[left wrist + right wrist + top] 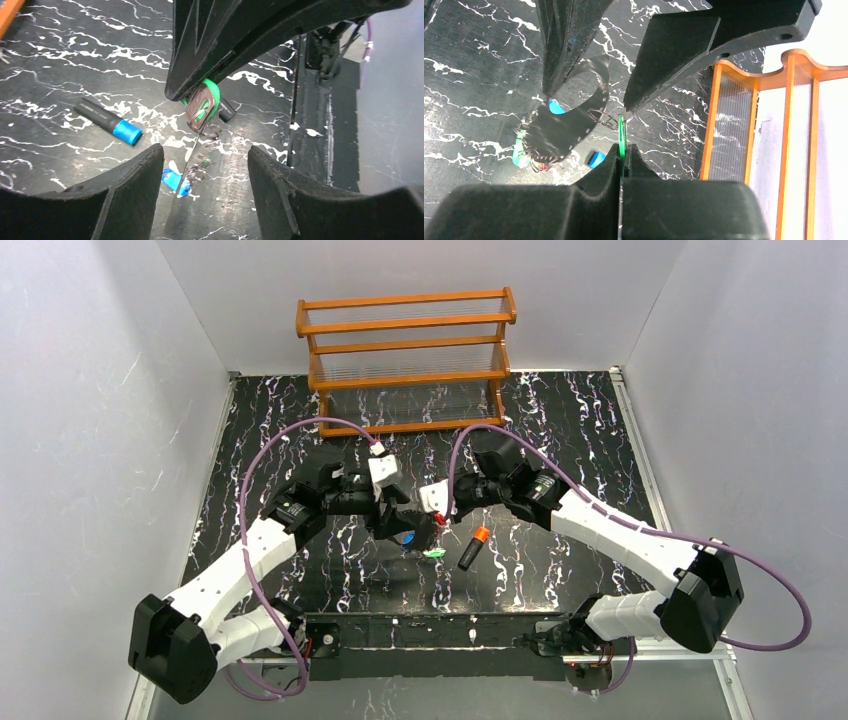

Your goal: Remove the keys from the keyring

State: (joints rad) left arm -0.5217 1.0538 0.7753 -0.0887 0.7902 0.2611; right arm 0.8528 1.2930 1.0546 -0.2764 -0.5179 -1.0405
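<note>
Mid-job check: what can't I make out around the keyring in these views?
Right wrist: the unheld green key is half hidden behind the keyring. Whether the left tool touches the keyring is unclear.
Left wrist: the held green key has its head partly covered by the right tool. The blue key is partly behind the keyring.
Top view: the keyring's thin wire can't be made out.

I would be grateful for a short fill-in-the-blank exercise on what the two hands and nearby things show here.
The right hand is shut on a key with a ____ head.
The left hand is ____.
The marker lying to the right of the hands in the top view has an ____ cap.
Missing words: green; open; orange.
</note>
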